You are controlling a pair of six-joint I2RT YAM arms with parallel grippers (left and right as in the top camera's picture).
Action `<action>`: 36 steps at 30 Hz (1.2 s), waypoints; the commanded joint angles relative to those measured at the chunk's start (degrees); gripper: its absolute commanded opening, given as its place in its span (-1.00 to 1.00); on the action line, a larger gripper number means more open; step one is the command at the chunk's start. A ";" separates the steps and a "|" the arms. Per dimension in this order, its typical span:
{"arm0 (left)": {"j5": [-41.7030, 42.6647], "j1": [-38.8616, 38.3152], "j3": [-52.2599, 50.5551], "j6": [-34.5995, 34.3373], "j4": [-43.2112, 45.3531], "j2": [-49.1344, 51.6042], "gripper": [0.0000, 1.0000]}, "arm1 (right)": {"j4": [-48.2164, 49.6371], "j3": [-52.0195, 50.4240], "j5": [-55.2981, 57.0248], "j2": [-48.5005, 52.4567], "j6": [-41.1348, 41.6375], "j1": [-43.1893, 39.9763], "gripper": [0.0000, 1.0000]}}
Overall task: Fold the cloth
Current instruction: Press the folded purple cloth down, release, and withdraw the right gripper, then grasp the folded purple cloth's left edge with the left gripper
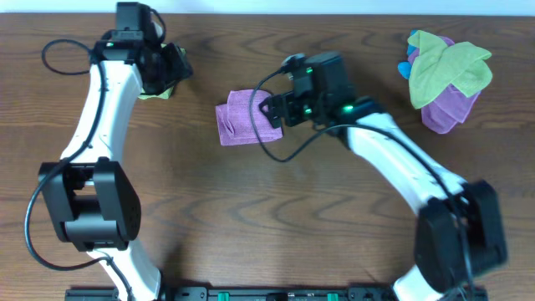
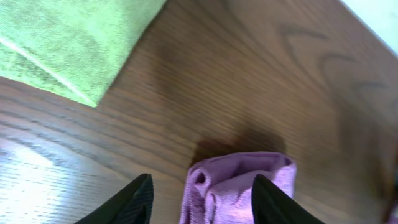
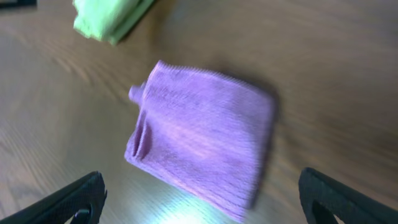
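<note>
A folded purple cloth [image 1: 241,118] lies flat on the wooden table, left of centre. My right gripper [image 1: 272,109] hovers at its right edge, open and empty. In the right wrist view the purple cloth [image 3: 205,149] lies between the wide-open fingers [image 3: 200,183], slightly blurred. My left gripper [image 1: 171,73] is at the back left over a folded green cloth [image 1: 155,92]. In the left wrist view its fingers [image 2: 202,200] are open, with an end of the purple cloth [image 2: 239,183] showing between them and the green cloth [image 2: 68,37] at the upper left.
A loose pile of green, purple and blue cloths [image 1: 447,73] sits at the back right. The green cloth also shows at the top left of the right wrist view [image 3: 109,17]. The table's back edge [image 2: 379,18] is close behind the left gripper.
</note>
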 commanded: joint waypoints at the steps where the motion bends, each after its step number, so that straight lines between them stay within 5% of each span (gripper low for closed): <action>1: 9.64 1.66 1.22 1.05 0.00 -1.73 0.08 | -4.74 0.70 0.24 -3.93 -4.33 -2.03 0.99; 7: 15.17 1.70 1.18 3.10 -1.66 -1.73 0.06 | -19.19 -0.96 -1.62 -10.69 -12.70 -6.14 0.99; 16: 19.02 0.37 -5.92 4.66 -3.98 -1.70 -0.06 | -17.05 -21.38 -7.87 -32.50 -13.18 -17.81 0.98; 27: 26.03 -1.38 -22.08 2.64 5.22 -1.70 -0.07 | -18.40 -43.08 -9.62 -67.04 -1.11 -26.25 0.98; 36: 25.94 -3.65 -29.38 0.76 13.73 -1.70 0.10 | -21.27 -44.59 -9.40 -75.91 1.40 -26.25 0.98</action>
